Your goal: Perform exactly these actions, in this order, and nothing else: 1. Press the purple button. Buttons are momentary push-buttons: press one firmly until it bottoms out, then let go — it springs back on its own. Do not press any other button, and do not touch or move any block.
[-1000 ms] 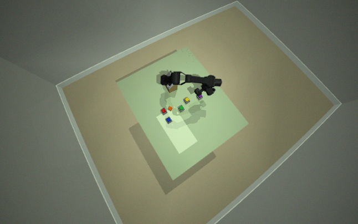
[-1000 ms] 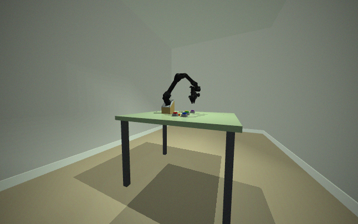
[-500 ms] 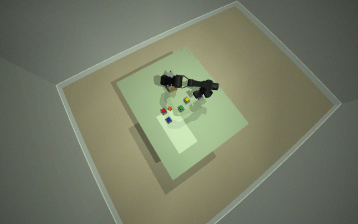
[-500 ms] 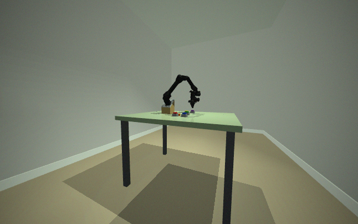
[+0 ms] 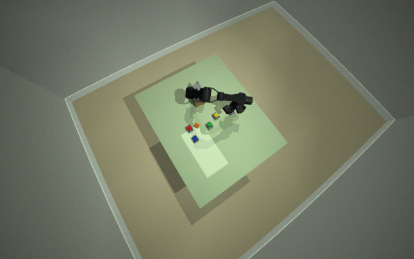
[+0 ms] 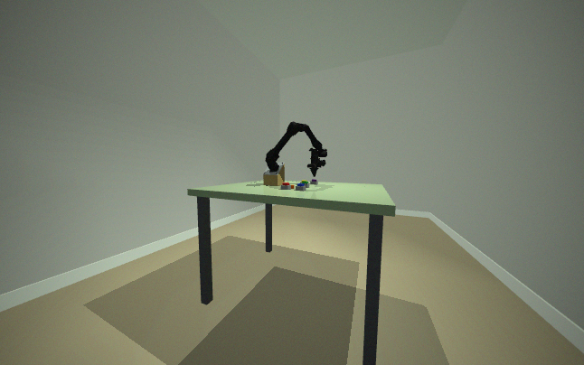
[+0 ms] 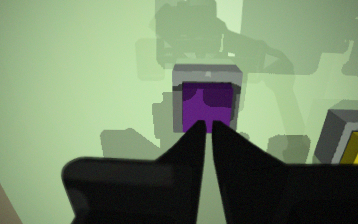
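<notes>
Purple button (image 7: pixel 207 107) is the target, but the widest thing in sight is the green table (image 6: pixel 353 196), standing on dark legs over a tan floor (image 6: pixel 452 289). A paler green rectangle (image 5: pixel 208 158) marks part of the table surface toward one edge. The black arm (image 6: pixel 289 137) rises from a tan base block (image 6: pixel 273 178) near the back of the table, arches over, and points its gripper (image 7: pixel 209 127) straight down. Its two fingers are drawn nearly together with only a thin slit between them, and they grip nothing. In the wrist view the fingertips overlap the near edge of the purple cap, which sits in a grey square housing (image 7: pixel 207 75); the exterior view shows the tips just above that button, at the far right end of the cluster. Whether they touch it cannot be told. Just beside it sits the yellow button (image 5: pixel 216 115), then the green button (image 5: pixel 209 125), the red button (image 5: pixel 189 128) and the blue button (image 5: pixel 195 138). A small orange block (image 5: pixel 197 125) lies between red and green.
</notes>
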